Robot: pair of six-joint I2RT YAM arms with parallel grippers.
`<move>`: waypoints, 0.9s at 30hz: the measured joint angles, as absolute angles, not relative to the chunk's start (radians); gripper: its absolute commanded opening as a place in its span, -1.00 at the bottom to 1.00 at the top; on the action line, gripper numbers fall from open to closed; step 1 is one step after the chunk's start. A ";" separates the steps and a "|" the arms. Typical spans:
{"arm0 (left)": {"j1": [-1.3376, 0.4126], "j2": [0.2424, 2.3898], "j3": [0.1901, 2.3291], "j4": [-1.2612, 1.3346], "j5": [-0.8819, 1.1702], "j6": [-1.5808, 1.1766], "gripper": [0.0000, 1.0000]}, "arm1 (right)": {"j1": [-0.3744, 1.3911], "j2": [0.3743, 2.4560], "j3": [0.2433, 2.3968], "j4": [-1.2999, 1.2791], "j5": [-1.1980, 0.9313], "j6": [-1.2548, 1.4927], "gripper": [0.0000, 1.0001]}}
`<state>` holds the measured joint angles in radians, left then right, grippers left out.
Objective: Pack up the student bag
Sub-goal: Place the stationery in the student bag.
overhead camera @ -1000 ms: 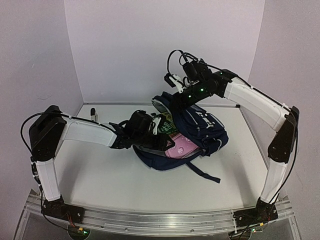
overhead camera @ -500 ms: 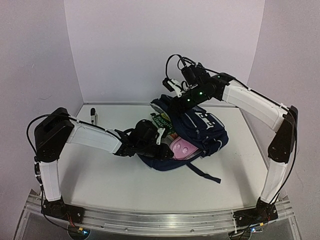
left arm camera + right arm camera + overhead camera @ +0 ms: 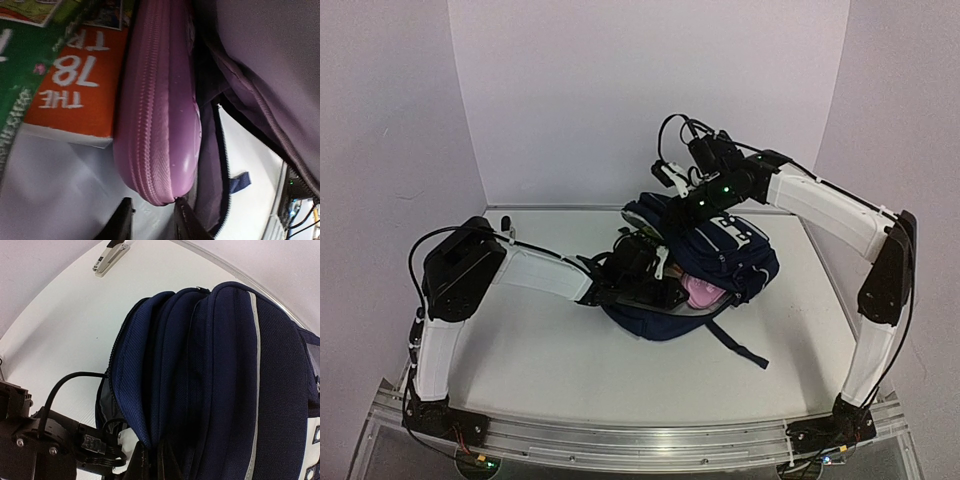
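Table (image 3: 550, 370): bare room near and left of the student bag (image 3: 745, 255), whose far end sits close to the back wall. Left arm is low and stretched rightward. The left gripper (image 3: 152, 222) is at the bag's mouth, fingers parted at the end of a pink pencil case (image 3: 160, 110); contact unclear. Right arm reaches over from the right, right gripper (image 3: 156, 467) pinched on the bag's upper flap. Bag lies mid-table, long axis back-left to near-right, mouth facing left.

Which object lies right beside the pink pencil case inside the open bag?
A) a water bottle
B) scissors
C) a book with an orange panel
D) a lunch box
C: the left wrist view shows the pink pencil case beside an orange-panelled book in the student bag.
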<state>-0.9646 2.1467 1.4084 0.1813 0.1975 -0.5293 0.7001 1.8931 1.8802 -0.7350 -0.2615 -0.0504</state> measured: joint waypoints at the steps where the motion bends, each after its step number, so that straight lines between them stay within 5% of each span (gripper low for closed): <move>1: -0.960 2.139 1.389 0.190 0.189 -0.530 -0.10 | 0.694 1.889 1.873 -0.731 -0.267 -0.050 -1.00; 11: -0.937 1.908 1.205 0.170 0.118 -0.555 0.48 | 0.667 1.852 1.803 -0.692 -0.299 -0.051 -1.00; 27: -0.824 1.626 1.066 0.037 -0.050 -0.613 0.62 | 0.662 1.823 1.667 -0.627 -0.355 -0.053 -1.00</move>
